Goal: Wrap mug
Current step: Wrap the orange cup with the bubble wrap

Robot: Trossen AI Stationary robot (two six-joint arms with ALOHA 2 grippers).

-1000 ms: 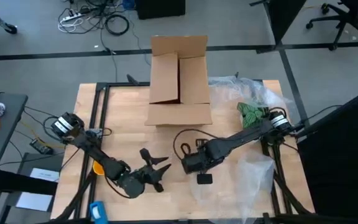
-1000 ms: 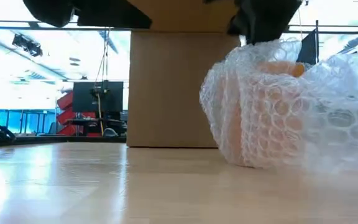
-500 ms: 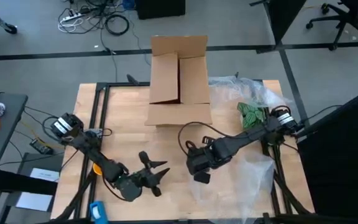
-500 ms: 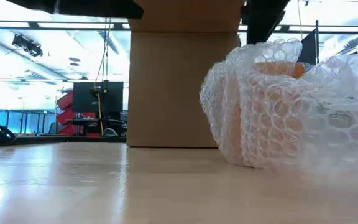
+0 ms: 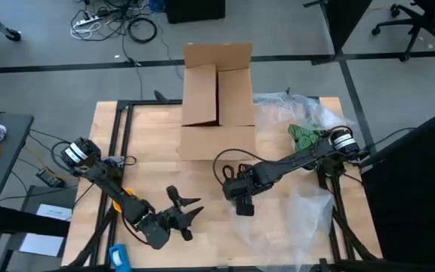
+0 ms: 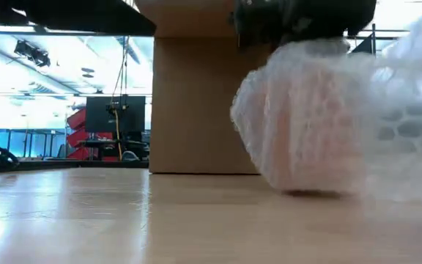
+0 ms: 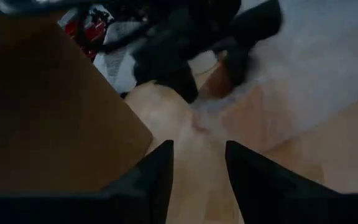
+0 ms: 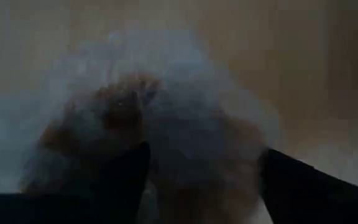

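Two claws are showing. The right claw [image 8: 201, 186] is spread and gripping the mug [image 8: 126, 115], fingers straddling the bundle and moving it. The mug is held slightly off the tabletop [image 6: 123, 220] in front of the cardboard box [image 5: 216, 98], already swathed in bubble wrap [image 6: 306, 117], orange glowing faintly through. The left claw [image 5: 185, 214] is waiting, spread, near the tabletop's front edge. Judged mostly wrapped; loose sheet is trailing rightward, so tucking or closing is likely remaining.
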